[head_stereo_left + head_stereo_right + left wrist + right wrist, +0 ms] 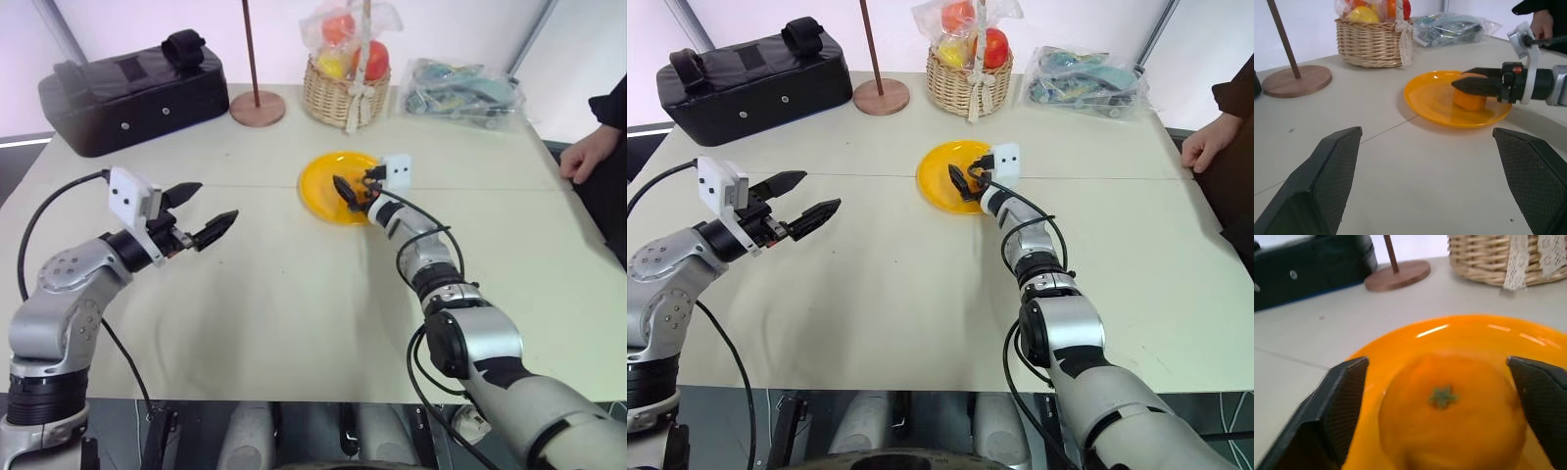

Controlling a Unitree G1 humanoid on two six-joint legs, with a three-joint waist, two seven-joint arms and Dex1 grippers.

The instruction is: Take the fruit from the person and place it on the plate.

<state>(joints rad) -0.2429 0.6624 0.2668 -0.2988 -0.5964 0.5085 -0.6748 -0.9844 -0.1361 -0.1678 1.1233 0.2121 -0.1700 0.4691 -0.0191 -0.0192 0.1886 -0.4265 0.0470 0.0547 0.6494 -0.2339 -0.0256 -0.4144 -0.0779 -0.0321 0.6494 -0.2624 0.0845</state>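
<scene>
The yellow-orange fruit (1449,416) lies on the round yellow plate (323,181) at mid-table, its green stem spot turned toward the right wrist camera. My right gripper (348,193) reaches low over the plate's near right part. It stands open, one black finger on each side of the fruit (1469,100). My left gripper (217,201) hovers open over the table well to the left of the plate, holding nothing. The person's bare hand (586,155), in a black sleeve, rests at the table's far right edge.
A wicker basket (343,93) of wrapped red, orange and yellow fruits stands behind the plate. A black case (132,93) lies at the back left, with a wooden stand's round base (258,106) beside it. A clear plastic bag (460,90) lies at the back right.
</scene>
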